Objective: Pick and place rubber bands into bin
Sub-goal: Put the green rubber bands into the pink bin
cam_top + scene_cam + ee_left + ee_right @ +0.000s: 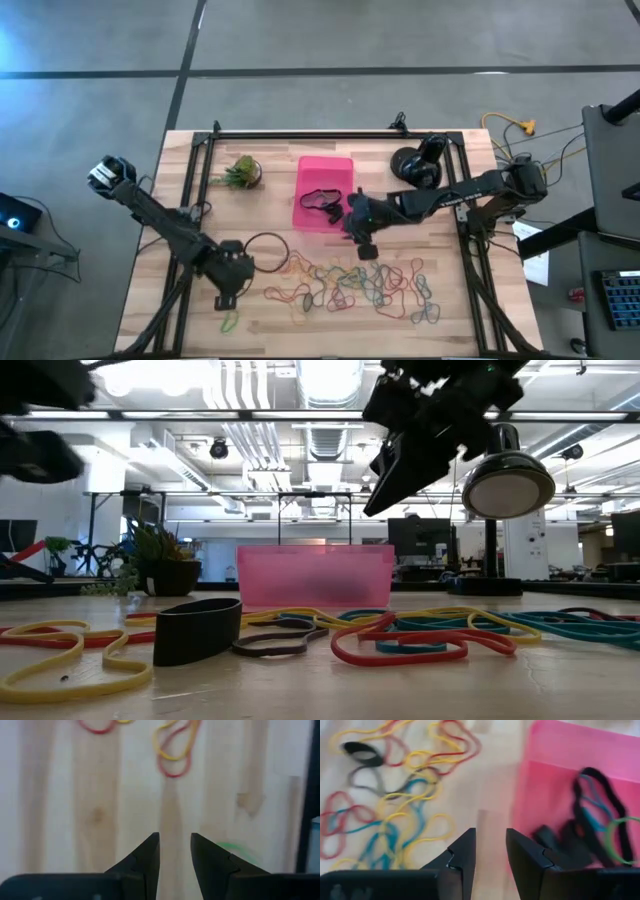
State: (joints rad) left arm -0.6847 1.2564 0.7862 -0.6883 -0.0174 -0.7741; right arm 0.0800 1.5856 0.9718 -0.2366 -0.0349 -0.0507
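Note:
The pink bin (325,172) stands at the table's far middle with a few rubber bands (592,820) lying in it. Many more rubber bands (350,285) lie tangled on the wood near the front edge. My right gripper (366,250) hangs open above the table between the bin's near right corner and the pile. In its wrist view, the right gripper (490,834) has nothing between its fingers. My left gripper (224,300) is open over bare wood at the front left, just above a lone green band (230,322). The left gripper (175,840) is empty too.
A small potted plant (240,172) stands left of the bin and a round black object (415,165) right of it. A large thin black loop (265,252) lies by my left arm. A black frame (330,133) runs along the table's far edge and sides.

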